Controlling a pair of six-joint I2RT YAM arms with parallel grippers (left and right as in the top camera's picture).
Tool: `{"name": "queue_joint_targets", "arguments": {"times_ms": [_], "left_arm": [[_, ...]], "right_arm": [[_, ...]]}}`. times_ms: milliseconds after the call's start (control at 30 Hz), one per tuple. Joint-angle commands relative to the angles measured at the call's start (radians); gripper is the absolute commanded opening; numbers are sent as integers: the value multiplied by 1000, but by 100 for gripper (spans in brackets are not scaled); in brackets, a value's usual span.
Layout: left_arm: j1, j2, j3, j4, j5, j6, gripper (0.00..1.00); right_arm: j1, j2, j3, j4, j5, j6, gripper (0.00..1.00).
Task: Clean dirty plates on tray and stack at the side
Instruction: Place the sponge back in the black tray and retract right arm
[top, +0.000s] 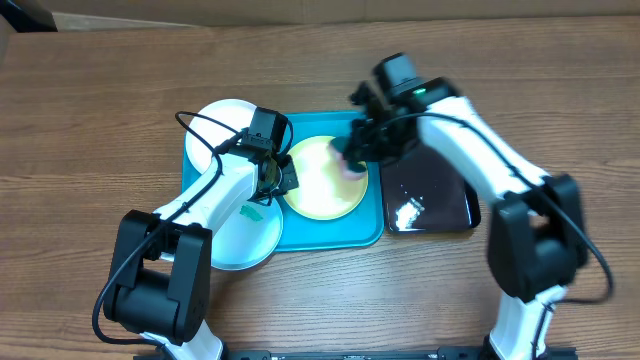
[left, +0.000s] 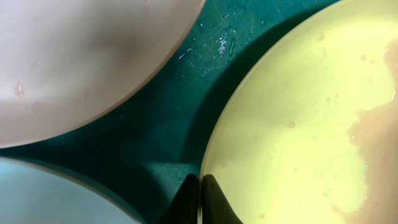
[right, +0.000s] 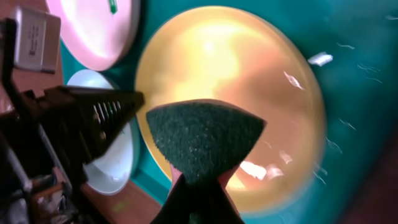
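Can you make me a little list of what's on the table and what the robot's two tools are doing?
Tray: turquoise tray
Middle of tray: yellow plate
Left side: white plate farther back, light blue plate nearer
Right arm: right tool shut on a sponge, over the yellow plate
Left arm: left tool shut, at the yellow plate's edge
Right of tray: black tray
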Motion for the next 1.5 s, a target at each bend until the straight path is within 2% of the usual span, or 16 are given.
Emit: {"name": "queue_joint_targets", "arguments": {"times_ms": [0,100,167,333,533,567,600,633,667,733,867,1100,1267,1300,1467], "left_arm": [[-7,18,-6,-1,3,6,6],[-7,18,-6,1,3,5,20],[-7,18,-7,1,2,6,25],[-7,19,-19,20,-4,5,28],[-7,19,-21,31,-3,5,30],[-7,19,-21,31,-3,5,30],[-7,19,-21,31,-3,5,31],[-7,19,-21,31,-3,5,34],[-7,19,-21,31,-3,5,38],[-7,19,-21,31,-3,6,39],[-7,19,-23,27,-4,6,34],[-7,37,-40,45,-4,5,34],[-7,50,-40,57,-4,5,14],[-7,50,-40,61,-3,5,7],[-7,49,-20,68,43,8,4]], "right_arm": [[-55,-89,31,-74,130,-55,4],[-111,-87,23,-143,225,-55,4],[-143,-87,0,-155,248,-58,4],[-177,-87,-100,-92,371,-53,4],[-166,-81,-287,141,449,-54,4],[-165,-78,-311,174,461,-54,7],[-166,-76,-332,204,464,-54,22],[-166,-75,-346,224,463,-54,48],[-166,-75,-351,232,463,-54,62],[-167,-77,-330,220,458,-54,70],[-169,-80,-225,137,445,-34,70],[-221,-80,-121,73,449,-27,73],[-301,-80,-121,73,449,-23,74],[-322,-80,-121,72,449,-23,73],[-413,-80,-121,53,448,-23,81]]}}
